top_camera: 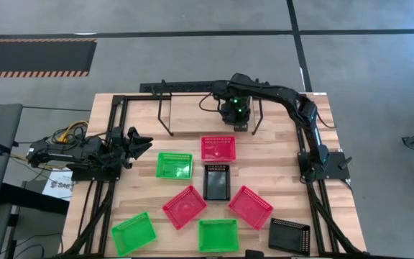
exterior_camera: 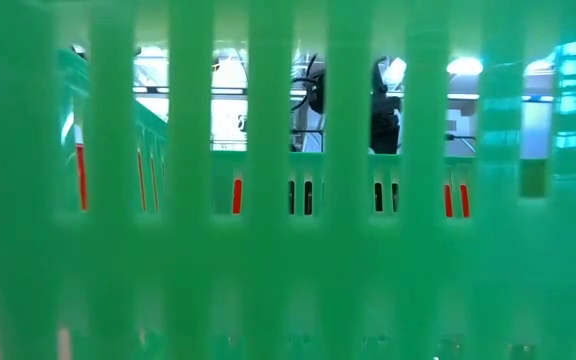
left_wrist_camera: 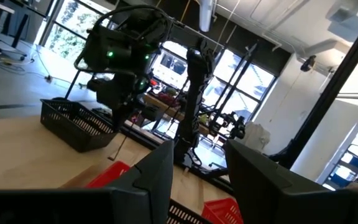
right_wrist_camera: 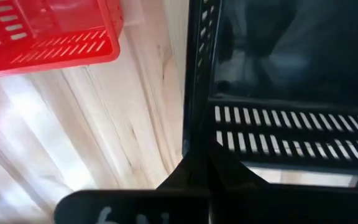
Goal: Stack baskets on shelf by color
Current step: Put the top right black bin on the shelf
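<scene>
The right gripper (top_camera: 237, 115) hangs over the right end of the narrow wooden shelf (top_camera: 192, 115) at the table's far edge, fingers pinched shut on the rim of a black plastic mesh basket (right_wrist_camera: 278, 93) that lies directly beneath them. The left gripper (top_camera: 136, 142) waits half-open and empty at the table's left edge.

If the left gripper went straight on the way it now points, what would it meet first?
Probably the red basket nearest the shelf. The left gripper, open, points across the table toward it. It may be raised, so it could pass above; the height is unclear.
</scene>
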You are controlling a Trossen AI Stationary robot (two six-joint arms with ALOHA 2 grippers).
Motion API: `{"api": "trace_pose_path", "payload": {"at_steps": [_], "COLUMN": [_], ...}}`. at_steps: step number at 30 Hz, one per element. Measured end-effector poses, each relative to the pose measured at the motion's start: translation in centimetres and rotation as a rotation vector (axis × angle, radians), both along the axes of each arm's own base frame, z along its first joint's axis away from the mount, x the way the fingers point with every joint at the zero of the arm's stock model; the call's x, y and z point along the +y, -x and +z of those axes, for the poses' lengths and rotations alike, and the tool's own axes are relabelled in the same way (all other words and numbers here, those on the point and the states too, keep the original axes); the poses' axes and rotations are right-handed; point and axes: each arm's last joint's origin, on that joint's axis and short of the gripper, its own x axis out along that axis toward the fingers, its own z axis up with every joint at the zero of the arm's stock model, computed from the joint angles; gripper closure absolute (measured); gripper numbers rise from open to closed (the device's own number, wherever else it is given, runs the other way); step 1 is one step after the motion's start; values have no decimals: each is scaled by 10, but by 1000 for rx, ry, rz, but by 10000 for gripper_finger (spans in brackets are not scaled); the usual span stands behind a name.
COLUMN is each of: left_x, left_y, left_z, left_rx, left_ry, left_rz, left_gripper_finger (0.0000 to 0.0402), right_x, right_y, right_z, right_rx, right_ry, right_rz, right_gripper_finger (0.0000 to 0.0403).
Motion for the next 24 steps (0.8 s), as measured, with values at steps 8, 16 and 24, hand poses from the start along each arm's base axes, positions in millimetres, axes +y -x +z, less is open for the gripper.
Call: {"api": "trace_pose_path", "payload": {"at_steps": [8, 16, 24], "left_x": [0, 0, 0], "left_y": [0, 0, 0], "left_z": [0, 0, 0], "left_rx": [0, 0, 0], "left_ry": [0, -1, -1], "left_rz": [-1, -1, -1], "left_gripper_finger": [267, 267, 267], "right_x": [10, 0, 3], "right_y": [2, -3, 5], "right_z": [17, 5, -21], "right_rx": [-47, -100, -22], "right_ry": [26, 85, 45], "right_rz": [18, 26, 10], "right_gripper_finger": [402, 403, 403]}}
